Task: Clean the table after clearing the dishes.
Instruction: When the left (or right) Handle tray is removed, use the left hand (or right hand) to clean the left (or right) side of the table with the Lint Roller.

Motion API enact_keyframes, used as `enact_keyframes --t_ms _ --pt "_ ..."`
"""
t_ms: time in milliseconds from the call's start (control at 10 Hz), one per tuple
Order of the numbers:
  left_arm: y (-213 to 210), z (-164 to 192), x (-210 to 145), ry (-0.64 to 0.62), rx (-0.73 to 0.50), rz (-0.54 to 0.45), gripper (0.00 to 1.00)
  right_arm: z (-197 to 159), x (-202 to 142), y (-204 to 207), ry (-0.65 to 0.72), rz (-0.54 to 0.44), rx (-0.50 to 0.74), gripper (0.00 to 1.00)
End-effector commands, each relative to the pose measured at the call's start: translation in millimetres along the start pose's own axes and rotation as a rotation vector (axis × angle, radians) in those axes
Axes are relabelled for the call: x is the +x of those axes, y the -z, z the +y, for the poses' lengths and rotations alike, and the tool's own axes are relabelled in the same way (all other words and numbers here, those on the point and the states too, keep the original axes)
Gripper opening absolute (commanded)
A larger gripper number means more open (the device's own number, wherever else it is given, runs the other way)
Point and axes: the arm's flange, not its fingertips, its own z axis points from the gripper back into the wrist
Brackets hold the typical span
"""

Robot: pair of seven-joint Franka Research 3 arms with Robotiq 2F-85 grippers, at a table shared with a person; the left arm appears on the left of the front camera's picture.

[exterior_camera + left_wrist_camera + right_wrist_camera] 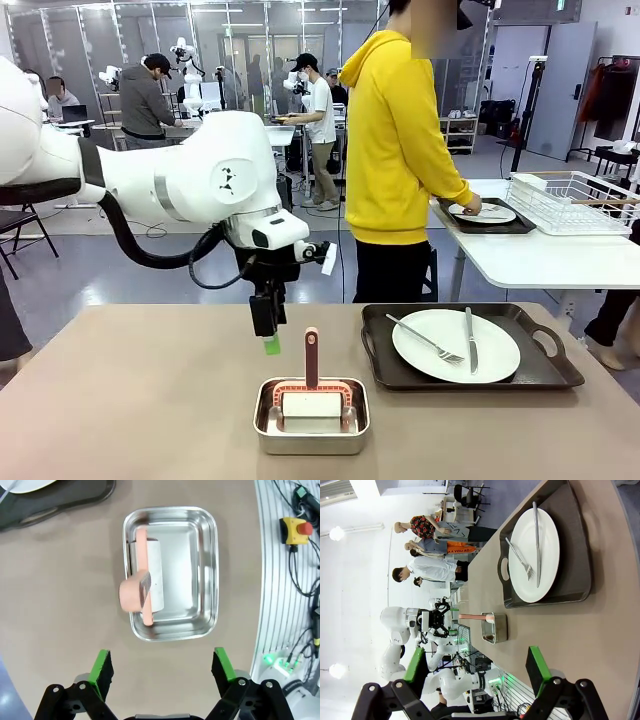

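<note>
Plate (500, 348) with a fork (425, 338) and knife (470, 340) across it lies on a black tray (380, 345) at the right of the tan surface (120, 400). A second plate (495, 214) lies on another tray (518, 226) on a white surface (540, 262) beyond the tan one's far right corner. A person (400, 130) in a yellow hoodie stands there with a hand (468, 207) at that plate's edge. A white wire rack (575, 200) sits just beside that tray.

Left of the near tray, close to the tan surface's near edge, stands a steel pan (262, 425). A white pad (311, 405) lies inside it, and a pink handle (311, 355) sticks up from it.

The left claw (271, 335) hangs pointing down above the tan surface, just behind and left of the pan and clear of the handle. Its wrist view shows the green-padded fingers (102, 667) spread wide with nothing between them and the pan below.

The right claw (477, 667) is likewise spread wide and holds nothing. It looks along the tan surface toward the pan and the near tray.
</note>
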Motion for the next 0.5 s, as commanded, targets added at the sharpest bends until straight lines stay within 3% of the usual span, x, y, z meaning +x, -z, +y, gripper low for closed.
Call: enact_keyframes --t_ms 0,400 --pt "10 -1 8 -0.007 0.034 0.012 1.0 2 -2 -1 -0.004 -0.003 0.002 1.0" --pt "31 -3 28 0.024 0.018 0.013 1.0 2 -2 -1 -0.004 -0.003 0.002 1.0"
